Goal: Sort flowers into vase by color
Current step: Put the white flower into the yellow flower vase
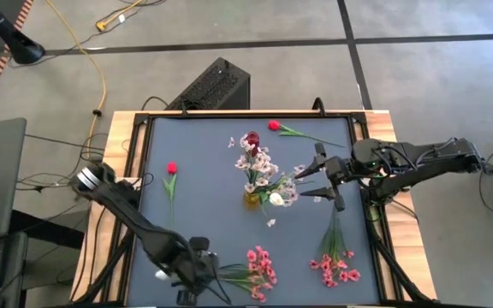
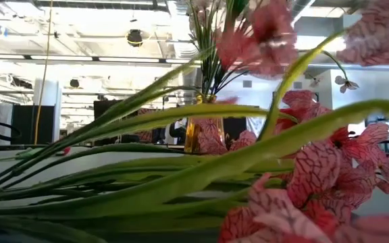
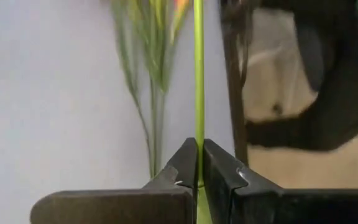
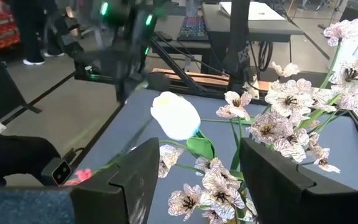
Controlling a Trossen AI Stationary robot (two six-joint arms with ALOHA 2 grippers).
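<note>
My left gripper point(image 1: 205, 275) is at the table's near edge, shut on a white tulip point(image 1: 259, 267). My right gripper point(image 1: 315, 178) hovers open just right of the amber vase point(image 1: 252, 198) at the table's middle. The vase holds pale pink-white blossoms point(image 1: 259, 167) and a white bud point(image 1: 276, 198). In the right wrist view the white bud point(image 4: 174, 115) stands beyond the open fingers, untouched. In the low view a pink spray point(image 2: 316, 182) fills the foreground, with the vase point(image 2: 194, 135) behind it. My left gripper point(image 3: 199, 163) pinches the thin green stem point(image 3: 198, 112) of the white tulip between its two fingers. The stem runs straight on from the fingertips. Whether the tulip is lifted off the table, I cannot tell.
A second pink spray point(image 1: 336, 263) lies near the table's near right corner. One red tulip point(image 1: 171, 168) lies on the left, another point(image 1: 274, 126) by the far edge. A small dark red thing point(image 1: 252, 137) stands behind the vase. A raised frame point(image 1: 135, 171) borders the table.
</note>
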